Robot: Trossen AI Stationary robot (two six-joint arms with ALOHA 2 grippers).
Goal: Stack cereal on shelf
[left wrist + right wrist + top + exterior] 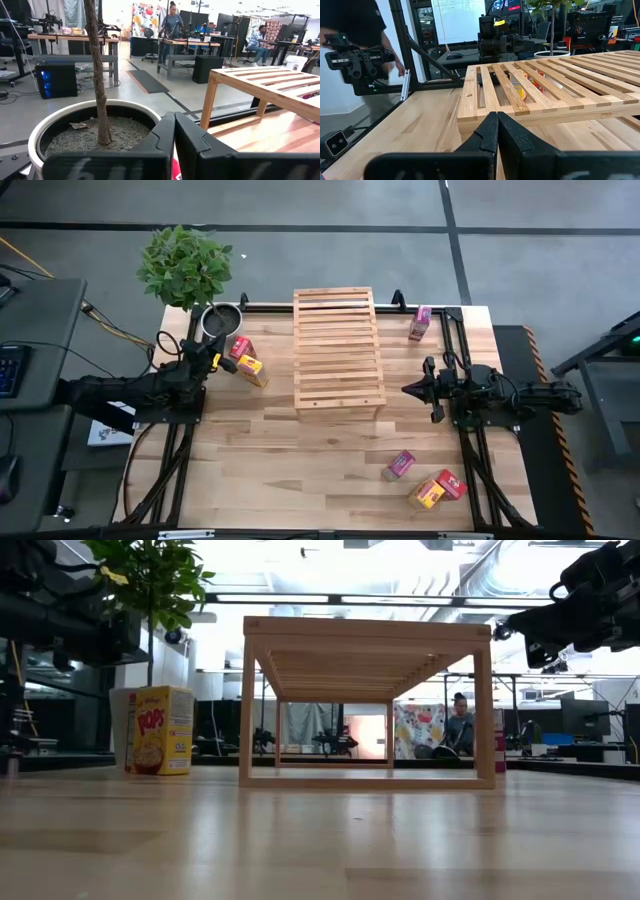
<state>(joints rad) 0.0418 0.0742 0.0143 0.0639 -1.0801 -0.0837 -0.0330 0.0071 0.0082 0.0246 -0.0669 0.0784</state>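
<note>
The slatted wooden shelf [338,350] stands on its legs in the middle of the table, also seen in the low view as the shelf [365,700]. A red box [241,348] and a yellow box [252,370] lie left of it; the yellow box [160,730] stands upright. One pink box [420,323] sits near the far right corner. A pink box [398,465], a yellow box [428,495] and a red box [451,483] lie near the right front. My left gripper [215,360] hovers shut just left of the red and yellow pair. My right gripper [408,388] hovers shut right of the shelf.
A potted plant [188,268] in a white pot [95,125] stands at the far left corner, just beyond my left gripper [174,135]. My right gripper [497,125] faces the shelf's slatted top [545,95]. Bare wood lies in front of the shelf. People work at benches in the room behind.
</note>
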